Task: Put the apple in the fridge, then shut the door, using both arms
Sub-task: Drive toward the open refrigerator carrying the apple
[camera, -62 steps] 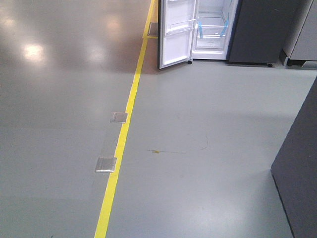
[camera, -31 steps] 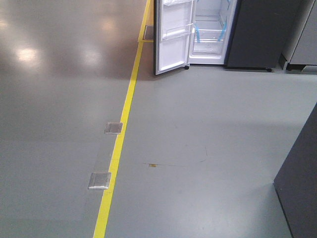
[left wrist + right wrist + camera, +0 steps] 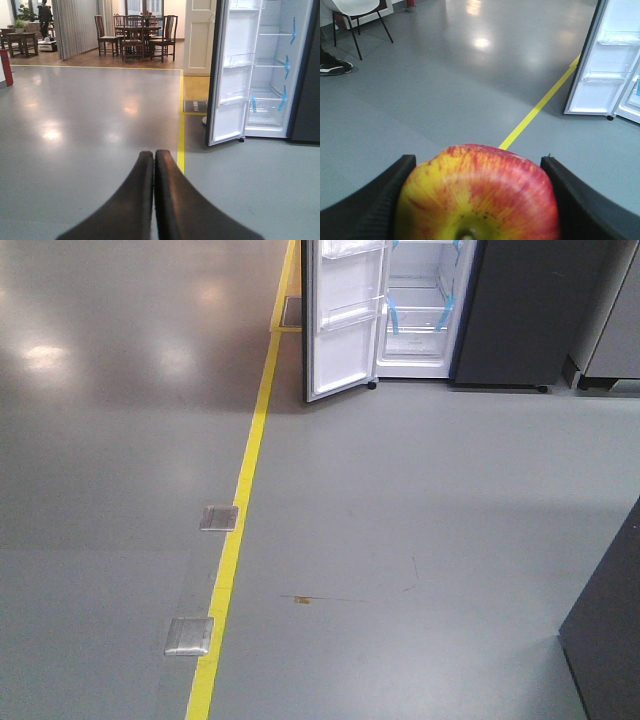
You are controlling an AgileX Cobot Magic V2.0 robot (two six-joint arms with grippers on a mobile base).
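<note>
My right gripper (image 3: 476,172) is shut on the apple (image 3: 480,195), red with yellow patches, which fills the bottom of the right wrist view. My left gripper (image 3: 154,156) is shut and empty, its two black fingers pressed together. The fridge (image 3: 420,310) stands far ahead at the top of the front view with its white interior and blue tape strips showing; it also shows in the left wrist view (image 3: 272,75). The door (image 3: 343,325) hangs open to the left, white inside with clear bins. It shows in the left wrist view (image 3: 232,75) and in the right wrist view (image 3: 607,65). Neither arm shows in the front view.
A yellow floor line (image 3: 235,530) runs toward the fridge, with two metal floor plates (image 3: 190,636) beside it. A dark cabinet corner (image 3: 605,630) stands at the right. A grey unit (image 3: 610,320) stands right of the fridge. A chair (image 3: 357,15) stands far left; a dining set (image 3: 135,35) stands beyond.
The floor plates and floor marks have slid down the front view and the fridge sits lower and larger. The base has rolled toward the fridge.
</note>
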